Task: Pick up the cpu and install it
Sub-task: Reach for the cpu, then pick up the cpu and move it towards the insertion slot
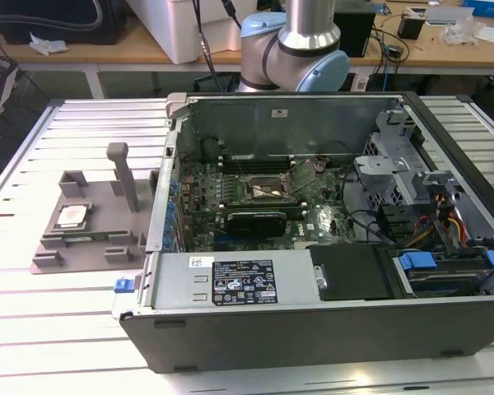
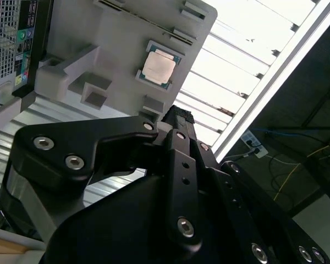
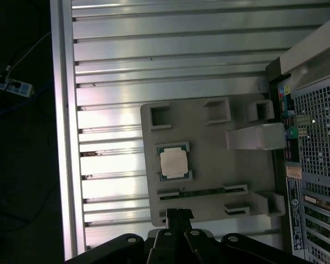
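cpu (image 3: 173, 163) lying in gray fixture tray (image 3: 209, 148) pocket | end effector (image 3: 179, 214) clenched, grasping nothing, apart from cpu

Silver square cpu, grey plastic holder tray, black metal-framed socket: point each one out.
Silver square cpu (image 3: 173, 163): first wrist view, centre of its metal top.
Grey plastic holder tray (image 3: 214, 168): first wrist view, bare flat deck beside the cpu.
Black metal-framed socket (image 1: 267, 188): exterior view, middle of the socket.
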You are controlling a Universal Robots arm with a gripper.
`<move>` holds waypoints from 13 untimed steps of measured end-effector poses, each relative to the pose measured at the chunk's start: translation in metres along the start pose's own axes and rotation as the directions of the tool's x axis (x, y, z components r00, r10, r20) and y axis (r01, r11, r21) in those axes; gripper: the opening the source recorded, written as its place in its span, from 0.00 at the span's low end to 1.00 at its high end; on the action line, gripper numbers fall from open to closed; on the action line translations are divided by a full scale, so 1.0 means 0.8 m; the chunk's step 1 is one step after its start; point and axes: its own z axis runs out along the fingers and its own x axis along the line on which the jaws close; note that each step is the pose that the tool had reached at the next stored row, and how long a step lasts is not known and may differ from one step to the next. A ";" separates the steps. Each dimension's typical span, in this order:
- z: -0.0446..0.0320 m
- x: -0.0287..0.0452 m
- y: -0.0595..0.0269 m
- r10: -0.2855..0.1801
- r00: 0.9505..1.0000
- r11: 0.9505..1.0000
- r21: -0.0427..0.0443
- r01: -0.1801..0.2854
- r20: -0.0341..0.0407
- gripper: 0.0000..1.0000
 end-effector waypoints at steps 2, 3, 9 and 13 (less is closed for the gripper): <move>0.0000 0.0000 0.000 0.000 1.000 1.000 0.000 0.000 0.000 0.11; 0.0000 0.0001 0.000 0.000 1.000 1.000 0.000 0.000 0.000 0.11; 0.0000 0.0003 0.000 0.000 1.000 1.000 0.000 0.000 0.000 0.11; 0.0000 0.0004 0.000 0.000 1.000 1.000 0.000 0.000 0.000 0.29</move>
